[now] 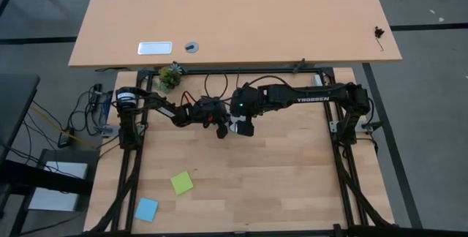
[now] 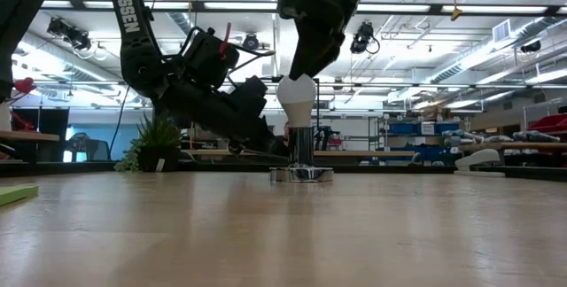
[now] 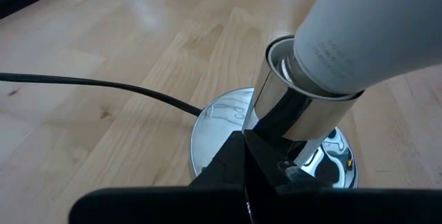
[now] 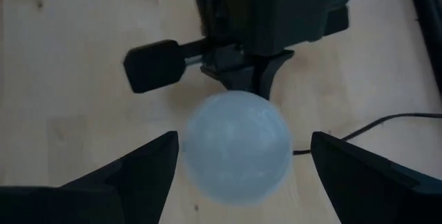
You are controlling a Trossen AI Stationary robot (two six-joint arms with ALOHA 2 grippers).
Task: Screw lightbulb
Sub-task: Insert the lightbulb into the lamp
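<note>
The white frosted lightbulb (image 2: 298, 101) stands upright with its base in the chrome stem (image 2: 301, 148) of a round silver socket disc (image 2: 301, 174) at the table's middle. My right gripper (image 4: 242, 165) is open and points down over the bulb's rounded top (image 4: 238, 144). Its fingers (image 4: 138, 172) stand on either side of the top, with a gap showing on each side. My left gripper (image 2: 279, 145) reaches in low from the table's left and is shut beside the socket's stem. The bulb's screw base is hidden inside the stem. My left gripper is beside the socket's chrome stem (image 3: 273, 106) below the bulb, coming nearly level from the table's left. Both dark fingers lie closed together beside the stem. The socket disc rests flat on the table.
The socket's black cord (image 3: 103, 86) runs off across the table. A green sticky note (image 1: 182, 183) and a blue one (image 1: 146, 209) lie toward the near left. A small plant (image 1: 170, 77) stands at the far left, and a larger desk (image 1: 234, 17) lies beyond.
</note>
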